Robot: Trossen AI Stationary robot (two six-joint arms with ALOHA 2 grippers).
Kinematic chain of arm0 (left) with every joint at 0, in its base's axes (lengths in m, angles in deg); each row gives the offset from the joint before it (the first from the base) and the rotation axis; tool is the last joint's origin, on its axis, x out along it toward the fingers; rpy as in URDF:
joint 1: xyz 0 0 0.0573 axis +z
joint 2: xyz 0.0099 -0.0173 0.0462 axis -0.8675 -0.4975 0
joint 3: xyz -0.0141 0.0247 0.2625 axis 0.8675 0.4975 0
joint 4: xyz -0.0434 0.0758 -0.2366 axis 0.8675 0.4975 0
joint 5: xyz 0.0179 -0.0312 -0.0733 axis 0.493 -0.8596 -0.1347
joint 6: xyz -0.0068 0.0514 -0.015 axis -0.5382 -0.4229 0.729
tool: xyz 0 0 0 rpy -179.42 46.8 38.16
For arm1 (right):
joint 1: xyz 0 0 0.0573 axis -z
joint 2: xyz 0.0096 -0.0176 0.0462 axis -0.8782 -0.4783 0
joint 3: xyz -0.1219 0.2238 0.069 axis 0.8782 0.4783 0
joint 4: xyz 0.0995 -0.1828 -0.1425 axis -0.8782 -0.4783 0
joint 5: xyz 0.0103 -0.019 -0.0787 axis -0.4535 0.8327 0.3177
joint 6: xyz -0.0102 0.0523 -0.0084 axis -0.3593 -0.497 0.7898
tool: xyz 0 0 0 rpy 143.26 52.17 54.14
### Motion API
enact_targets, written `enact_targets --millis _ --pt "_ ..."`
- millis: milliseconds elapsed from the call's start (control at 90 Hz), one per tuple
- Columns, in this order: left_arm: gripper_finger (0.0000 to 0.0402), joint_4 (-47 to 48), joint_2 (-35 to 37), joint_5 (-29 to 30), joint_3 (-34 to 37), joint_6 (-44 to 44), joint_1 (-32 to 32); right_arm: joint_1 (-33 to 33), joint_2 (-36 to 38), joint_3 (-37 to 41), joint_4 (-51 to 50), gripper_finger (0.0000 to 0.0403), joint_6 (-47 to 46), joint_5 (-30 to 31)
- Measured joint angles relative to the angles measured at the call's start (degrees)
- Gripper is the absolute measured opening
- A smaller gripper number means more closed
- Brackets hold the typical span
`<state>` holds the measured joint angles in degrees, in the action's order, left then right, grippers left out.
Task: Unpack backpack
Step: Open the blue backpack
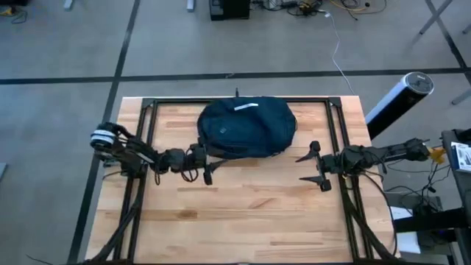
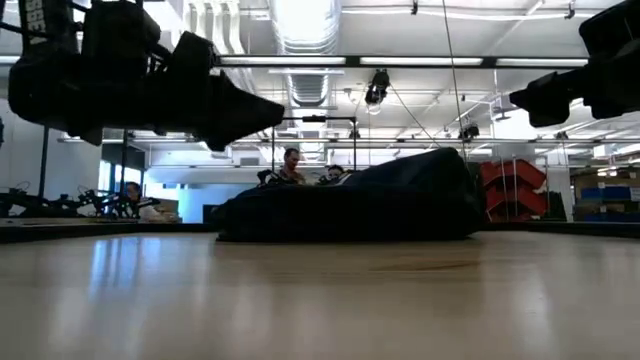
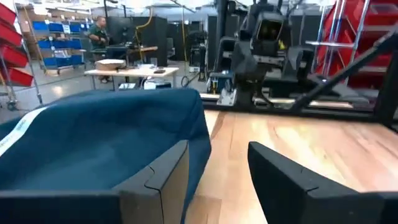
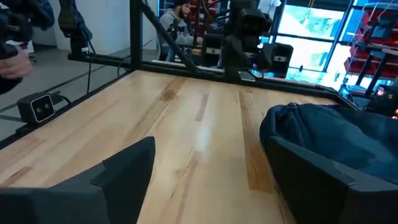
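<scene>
The dark navy backpack (image 1: 246,126) lies flat on the far middle of the wooden table, a short white label (image 1: 246,107) on its upper side. It also shows in the low view (image 2: 350,205). My left gripper (image 1: 206,163) is open at the backpack's near left corner. In the left wrist view its far finger (image 3: 165,177) stands right against the fabric (image 3: 93,143). My right gripper (image 1: 315,168) is open and hovers to the right of the backpack. The bag's right end (image 4: 323,140) shows just past one of its fingers, and only bare table lies between them. My left gripper comes level from the table's left, and its far finger (image 3: 165,177) is at the backpack's near left edge (image 3: 199,134). I cannot tell whether the finger touches the fabric. The backpack rests on the table.
Black frame rails (image 1: 147,147) run along the table's left, right and far sides. A white and black cylinder (image 1: 397,99) stands off the far right corner. The near half of the table is bare wood (image 1: 243,221). People sit in the room beyond (image 2: 290,165).
</scene>
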<state>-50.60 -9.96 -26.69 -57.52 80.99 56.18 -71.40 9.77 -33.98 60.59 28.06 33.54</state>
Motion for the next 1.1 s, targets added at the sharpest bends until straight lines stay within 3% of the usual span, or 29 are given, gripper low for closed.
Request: enact_targets --millis 478,733,1100 --pt "0.0155 2.09 1.17 1.64 -5.55 -3.63 0.13 0.0 -0.02 0.0 0.02 0.0283 0.0 0.0" --pt "0.0155 10.98 3.71 -1.62 -7.58 -4.04 0.28 0.0 -0.02 0.0 0.0 0.0299 0.0 0.0" --pt "0.0155 15.06 4.67 -1.47 -10.52 -3.03 0.05 0.0 -0.02 0.0 0.02 0.0308 0.0 0.0"
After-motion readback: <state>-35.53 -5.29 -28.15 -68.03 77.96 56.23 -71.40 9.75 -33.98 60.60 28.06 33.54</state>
